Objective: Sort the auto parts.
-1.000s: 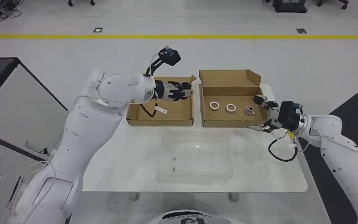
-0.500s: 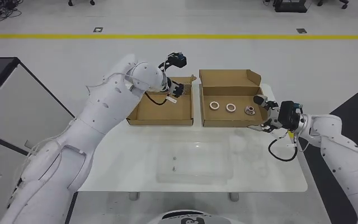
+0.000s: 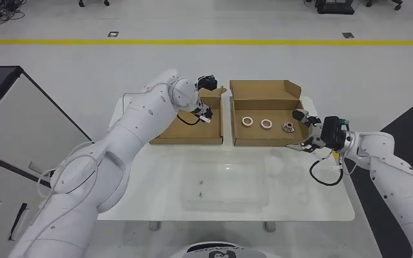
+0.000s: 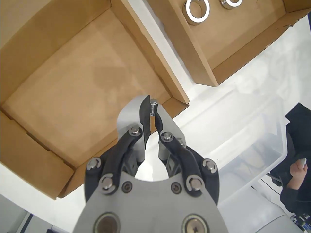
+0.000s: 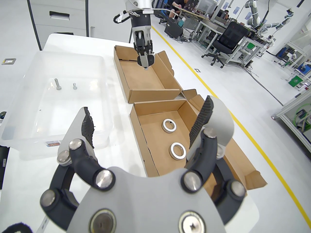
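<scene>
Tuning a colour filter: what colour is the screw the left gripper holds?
The screw is shiny silver metal, clearest in the left wrist view.

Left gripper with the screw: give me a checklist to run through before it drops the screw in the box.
1. Screw pinched in the left gripper: ok.
2. Gripper above the left box, inside its walls: ok, though near a corner.
3. Drop height above the box floor: cannot tell.
4. Right gripper open, by the right box, apart from the left arm: ok.
5. Right box holds rings, no screws: ok.
</scene>
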